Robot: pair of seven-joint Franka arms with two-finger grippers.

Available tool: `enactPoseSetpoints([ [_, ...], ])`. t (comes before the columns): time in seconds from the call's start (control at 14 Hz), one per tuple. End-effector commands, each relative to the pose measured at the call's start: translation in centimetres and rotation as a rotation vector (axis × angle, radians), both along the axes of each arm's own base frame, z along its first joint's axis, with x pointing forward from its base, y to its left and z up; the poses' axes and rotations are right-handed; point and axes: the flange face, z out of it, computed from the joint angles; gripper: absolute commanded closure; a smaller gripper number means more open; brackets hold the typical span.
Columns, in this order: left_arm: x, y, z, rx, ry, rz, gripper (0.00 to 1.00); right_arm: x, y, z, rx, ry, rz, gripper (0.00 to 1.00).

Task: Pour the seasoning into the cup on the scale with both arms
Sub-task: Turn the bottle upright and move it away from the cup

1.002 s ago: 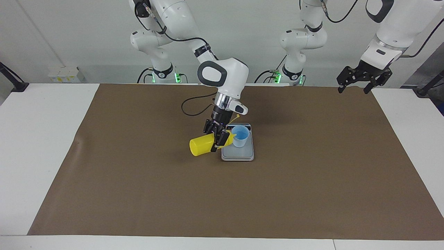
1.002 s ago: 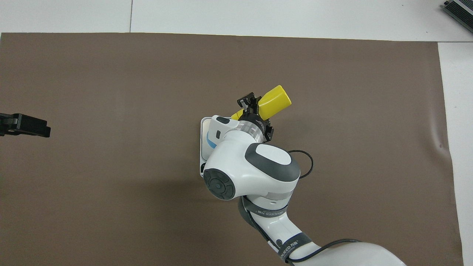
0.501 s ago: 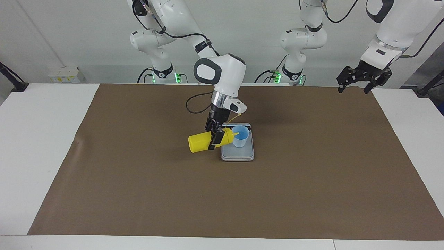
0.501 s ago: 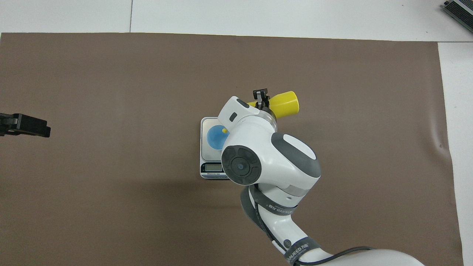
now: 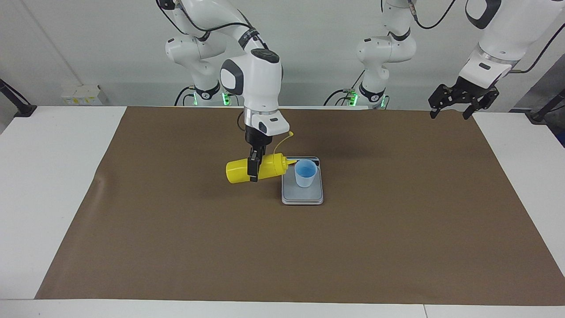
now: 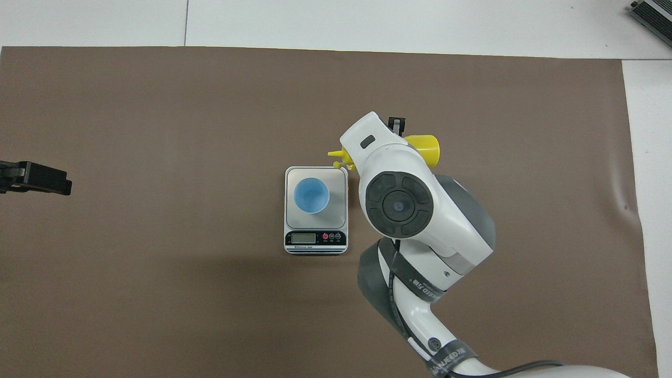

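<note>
My right gripper (image 5: 252,176) is shut on the yellow seasoning bottle (image 5: 236,171) and holds it level in the air. The bottle hangs over the mat beside the scale, on the right arm's side. Its nozzle (image 5: 288,163) points toward the cup, and the cap strap hangs loose above it. The pale blue cup (image 5: 305,173) stands upright on the silver-grey scale (image 5: 302,196). In the overhead view the cup (image 6: 311,195) sits on the scale (image 6: 337,210), and the bottle (image 6: 424,148) is mostly hidden under the right arm. My left gripper (image 5: 450,112) waits open high over the mat at the left arm's end.
A brown mat (image 5: 397,229) covers most of the white table (image 5: 53,185). The scale's dark display strip (image 6: 315,238) lies along its edge nearer to the robots. A black cable (image 5: 242,128) hangs by the right wrist.
My right gripper drew the bottle away from the cup toward the right arm's end and levelled it, so the nozzle has left the cup's rim. The left arm has not moved.
</note>
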Motion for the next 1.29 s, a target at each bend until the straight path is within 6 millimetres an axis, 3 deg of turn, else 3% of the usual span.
enactPoseSetpoints([
  [0.0, -0.9, 0.2, 0.2, -0.010, 0.003, 0.001, 0.00, -1.0, -3.5, 2.0, 0.096, 0.044, -0.032, 1.00],
  [0.36, -1.0, 0.2, 0.2, -0.010, 0.004, 0.001, 0.00, -0.8, -9.7, 4.3, 0.251, 0.121, -0.044, 1.00],
  [0.79, -1.0, 0.2, 0.2, -0.010, 0.004, 0.001, 0.00, 0.7, -18.7, 4.0, 0.470, 0.188, -0.008, 1.00],
  [1.0, -1.0, 0.2, 0.2, -0.010, 0.004, 0.001, 0.00, 0.7, -22.7, 2.4, 0.572, 0.192, -0.047, 1.00],
  [1.22, -1.0, 0.2, 0.2, -0.010, 0.004, 0.001, 0.00, 0.3, -26.8, -0.7, 0.704, 0.177, -0.036, 1.00],
])
